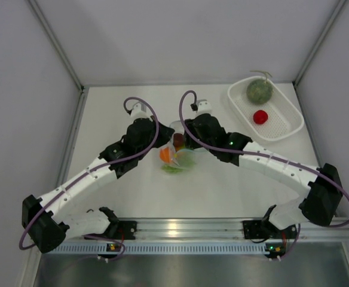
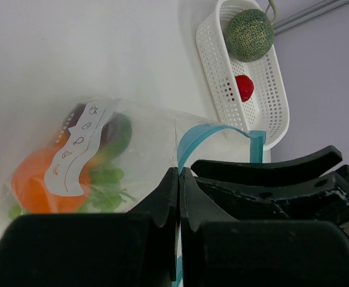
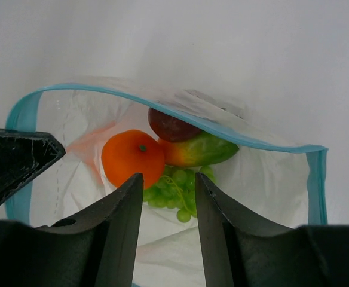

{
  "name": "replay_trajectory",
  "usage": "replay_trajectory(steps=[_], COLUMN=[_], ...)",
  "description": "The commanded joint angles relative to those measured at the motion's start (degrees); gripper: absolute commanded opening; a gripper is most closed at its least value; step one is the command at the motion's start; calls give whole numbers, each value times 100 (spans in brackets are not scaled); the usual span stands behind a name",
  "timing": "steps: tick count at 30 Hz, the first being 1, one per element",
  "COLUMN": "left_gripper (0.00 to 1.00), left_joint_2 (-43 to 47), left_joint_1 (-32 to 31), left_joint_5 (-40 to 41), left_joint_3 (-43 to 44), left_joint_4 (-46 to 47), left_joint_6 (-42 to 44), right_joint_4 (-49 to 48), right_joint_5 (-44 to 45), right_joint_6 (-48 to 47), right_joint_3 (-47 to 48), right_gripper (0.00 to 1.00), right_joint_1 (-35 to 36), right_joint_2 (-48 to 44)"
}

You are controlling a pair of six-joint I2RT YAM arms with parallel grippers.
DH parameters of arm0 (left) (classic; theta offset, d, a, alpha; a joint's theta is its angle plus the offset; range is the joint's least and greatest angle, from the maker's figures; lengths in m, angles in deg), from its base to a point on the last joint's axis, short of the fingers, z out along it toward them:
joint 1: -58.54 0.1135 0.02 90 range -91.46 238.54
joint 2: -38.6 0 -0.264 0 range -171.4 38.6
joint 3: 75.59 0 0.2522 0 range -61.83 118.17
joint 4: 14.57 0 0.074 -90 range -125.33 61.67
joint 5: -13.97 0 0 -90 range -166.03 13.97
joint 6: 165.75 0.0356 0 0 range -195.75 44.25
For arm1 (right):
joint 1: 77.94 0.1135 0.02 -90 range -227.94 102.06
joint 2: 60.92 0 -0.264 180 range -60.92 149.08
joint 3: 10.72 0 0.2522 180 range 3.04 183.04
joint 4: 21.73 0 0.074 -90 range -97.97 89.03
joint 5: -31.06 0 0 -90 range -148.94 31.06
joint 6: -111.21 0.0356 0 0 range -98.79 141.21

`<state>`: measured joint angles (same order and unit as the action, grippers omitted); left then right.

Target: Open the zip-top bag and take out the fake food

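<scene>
The zip-top bag (image 1: 180,156) lies mid-table with its mouth open, its blue zip strip (image 3: 103,89) spread wide. My left gripper (image 2: 180,172) is shut on the zip strip at one side of the mouth; in the top view it (image 1: 165,135) sits at the bag's left. My right gripper (image 3: 168,179) is open and empty, fingers at the bag's mouth, over an orange ball (image 3: 132,156), a dark red piece (image 3: 171,127), a green-orange piece (image 3: 199,149) and green grapes (image 3: 173,192) inside. The grey-green melon (image 1: 260,91) and a red ball (image 1: 260,117) lie in the basket.
The white perforated basket (image 1: 285,119) stands at the back right, also in the left wrist view (image 2: 213,66). Grey walls enclose the table on the left, back and right. A metal rail runs along the near edge (image 1: 174,230).
</scene>
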<state>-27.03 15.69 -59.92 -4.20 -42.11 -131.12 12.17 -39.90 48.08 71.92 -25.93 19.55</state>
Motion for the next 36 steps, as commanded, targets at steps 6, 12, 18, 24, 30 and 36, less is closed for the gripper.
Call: replay_trajectory(steps=[6, 12, 18, 24, 30, 36], left_gripper=[0, 0, 0, 0, 0, 0], left_joint_2=[164, 147, 269, 305, 375, 586], left_joint_1=[-13, -13, -13, -4, -4, 49], left_joint_5=[172, 234, 339, 480, 769, 937], left_joint_3=[-155, -217, -261, -199, -269, -585], left_joint_4=[148, 148, 113, -63, -283, -485], left_joint_6=[-53, 0, 88, 185, 316, 361], right_joint_4=[-924, -1311, -1645, -1865, -1847, -1812], right_joint_5=[178, 64, -472, -700, -955, -1351], right_joint_6=[379, 520, 573, 881, 802, 758], right_joint_3=[204, 178, 3, -103, -59, -129], right_gripper=[41, 40, 42, 43, 47, 55], right_joint_1=[55, 55, 46, 46, 38, 107], right_joint_2=[689, 1076, 1331, 1612, 1902, 2043])
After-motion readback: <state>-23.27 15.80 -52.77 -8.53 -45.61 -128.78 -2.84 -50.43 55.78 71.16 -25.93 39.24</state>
